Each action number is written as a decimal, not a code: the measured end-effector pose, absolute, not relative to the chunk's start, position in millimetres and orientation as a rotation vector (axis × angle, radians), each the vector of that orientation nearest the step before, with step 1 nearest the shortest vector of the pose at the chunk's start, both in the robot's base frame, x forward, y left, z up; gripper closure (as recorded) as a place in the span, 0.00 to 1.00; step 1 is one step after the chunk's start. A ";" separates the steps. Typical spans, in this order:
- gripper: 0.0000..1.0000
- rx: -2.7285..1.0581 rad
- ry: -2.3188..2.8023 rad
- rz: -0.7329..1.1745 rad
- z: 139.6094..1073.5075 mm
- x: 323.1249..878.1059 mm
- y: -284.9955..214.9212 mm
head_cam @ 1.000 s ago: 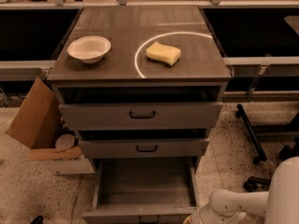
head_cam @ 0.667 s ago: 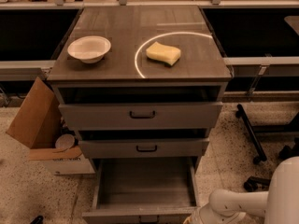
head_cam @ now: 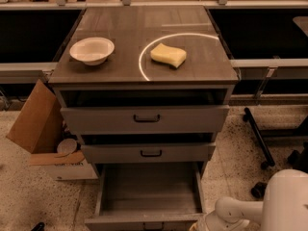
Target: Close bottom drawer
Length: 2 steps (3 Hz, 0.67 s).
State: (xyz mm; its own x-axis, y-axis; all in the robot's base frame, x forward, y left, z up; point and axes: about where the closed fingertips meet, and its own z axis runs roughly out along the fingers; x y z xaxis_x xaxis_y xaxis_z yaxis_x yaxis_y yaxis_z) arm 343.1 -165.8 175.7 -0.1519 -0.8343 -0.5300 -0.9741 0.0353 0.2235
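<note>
The bottom drawer (head_cam: 149,189) of the grey wood-grain cabinet is pulled far out, showing its plain grey box interior. Its short front panel (head_cam: 139,222) lies at the lower edge of the view, with the black handle partly cut off. My gripper (head_cam: 201,224) is at the bottom edge, right by the drawer's front right corner, on the end of my white arm (head_cam: 240,210). It is mostly cut off by the frame.
The middle drawer (head_cam: 149,153) and top drawer (head_cam: 144,118) stand slightly out. A white bowl (head_cam: 92,50) and a yellow sponge (head_cam: 168,55) lie on the cabinet top. An open cardboard box (head_cam: 38,124) stands on the floor at left. A black wheeled base (head_cam: 260,143) is at right.
</note>
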 end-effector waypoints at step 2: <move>1.00 -1.829 2.055 0.609 155.5 382.6 -165.6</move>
